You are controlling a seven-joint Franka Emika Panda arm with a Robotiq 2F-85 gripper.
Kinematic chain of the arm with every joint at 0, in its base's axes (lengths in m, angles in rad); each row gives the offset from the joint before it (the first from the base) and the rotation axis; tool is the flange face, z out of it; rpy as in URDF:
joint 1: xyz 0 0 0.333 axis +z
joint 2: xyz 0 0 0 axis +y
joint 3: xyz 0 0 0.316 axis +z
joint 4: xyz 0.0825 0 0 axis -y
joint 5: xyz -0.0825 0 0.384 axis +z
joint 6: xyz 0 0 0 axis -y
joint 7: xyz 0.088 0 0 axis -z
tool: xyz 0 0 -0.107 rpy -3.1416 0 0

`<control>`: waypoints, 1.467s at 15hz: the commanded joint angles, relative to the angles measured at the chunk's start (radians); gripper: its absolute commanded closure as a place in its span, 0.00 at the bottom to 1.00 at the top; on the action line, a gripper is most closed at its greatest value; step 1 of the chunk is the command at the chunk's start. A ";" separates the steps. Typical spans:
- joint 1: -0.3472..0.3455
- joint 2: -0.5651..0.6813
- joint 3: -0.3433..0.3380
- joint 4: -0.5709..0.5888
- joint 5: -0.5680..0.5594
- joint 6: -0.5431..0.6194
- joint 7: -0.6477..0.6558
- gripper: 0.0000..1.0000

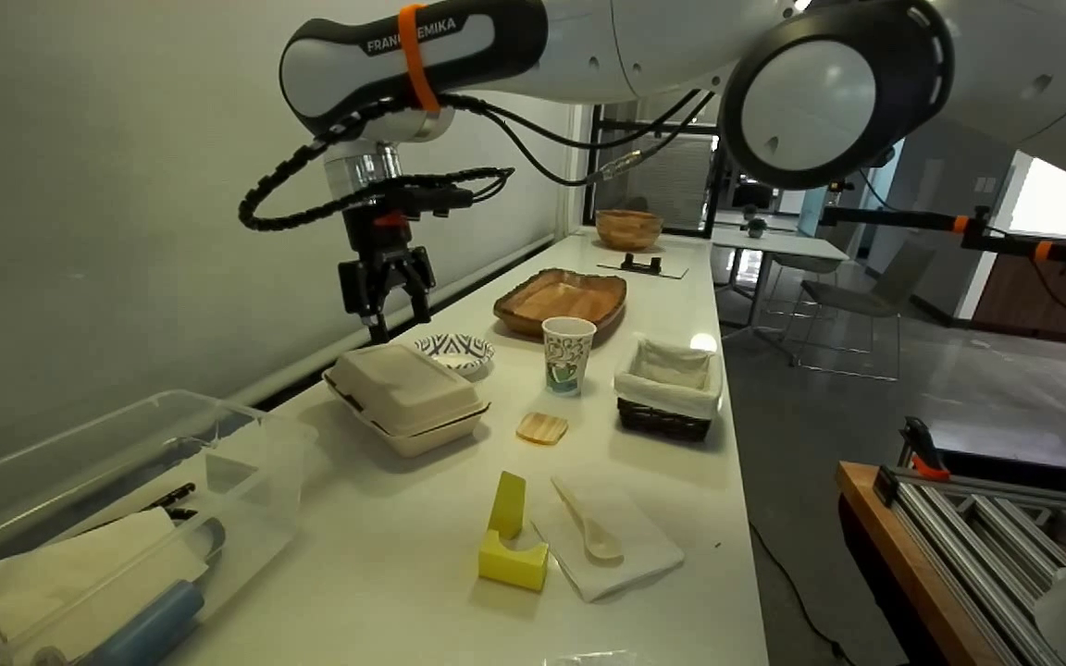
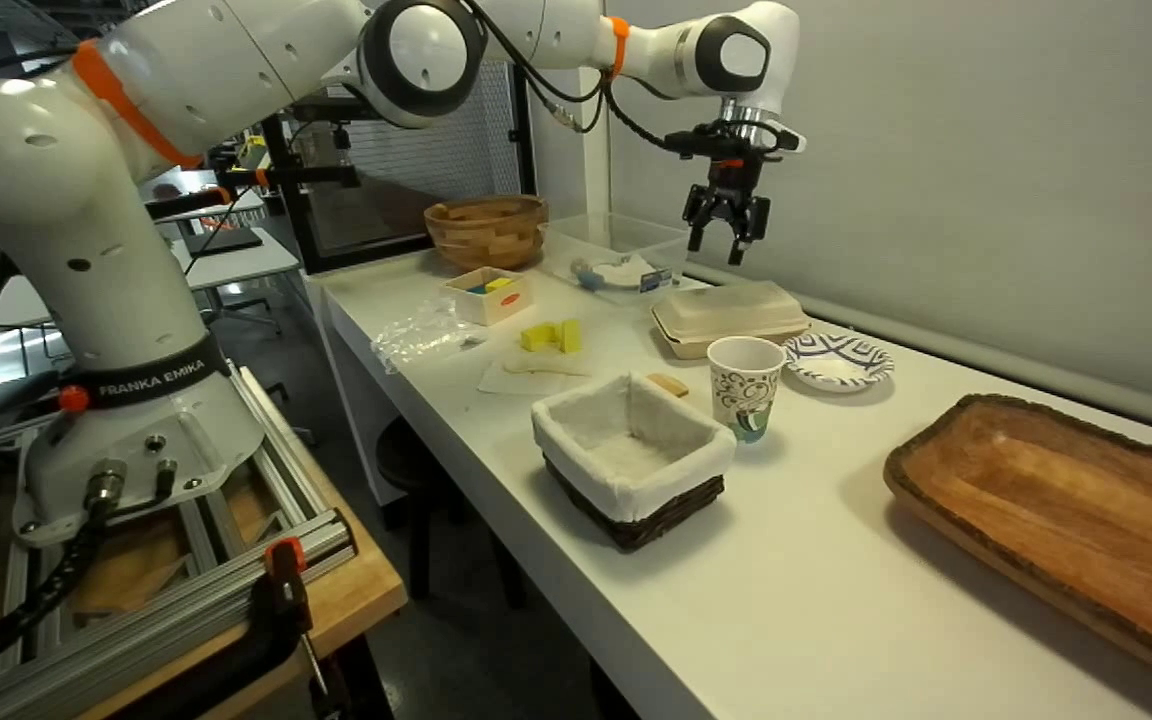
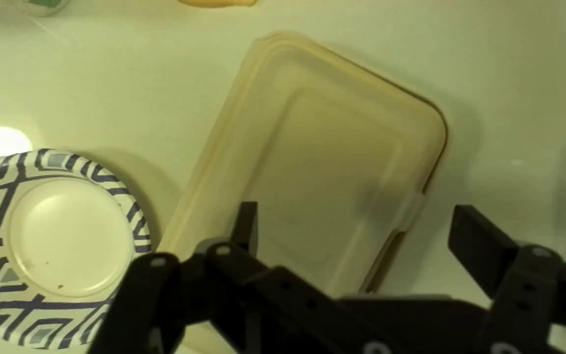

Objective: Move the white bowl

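An off-white clamshell container (image 1: 408, 393) sits closed on the white table near the wall. It also shows in an exterior view (image 2: 731, 315) and in the wrist view (image 3: 332, 147). My gripper (image 1: 401, 324) is open and empty, pointing down above the container without touching it; it also shows in an exterior view (image 2: 716, 250). In the wrist view the gripper (image 3: 359, 226) has its left finger over the lid and its right finger past the container's tabbed edge, over the table. The gripper hides the container's near end there.
A striped dish (image 3: 69, 236) stands close beside the container. A paper cup (image 2: 744, 390), a cloth-lined basket (image 2: 636, 450) and a wooden tray (image 1: 561, 301) stand nearby. A clear plastic bin (image 1: 265, 499) is on the container's other side. The wall (image 1: 126, 231) runs behind.
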 commanded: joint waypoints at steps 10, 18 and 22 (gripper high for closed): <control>-0.006 0.112 -0.066 0.002 0.015 0.391 0.517 0.00; -0.025 0.137 -0.014 -0.009 0.025 0.415 0.429 0.00; -0.040 0.126 0.045 -0.020 0.028 0.355 0.237 0.00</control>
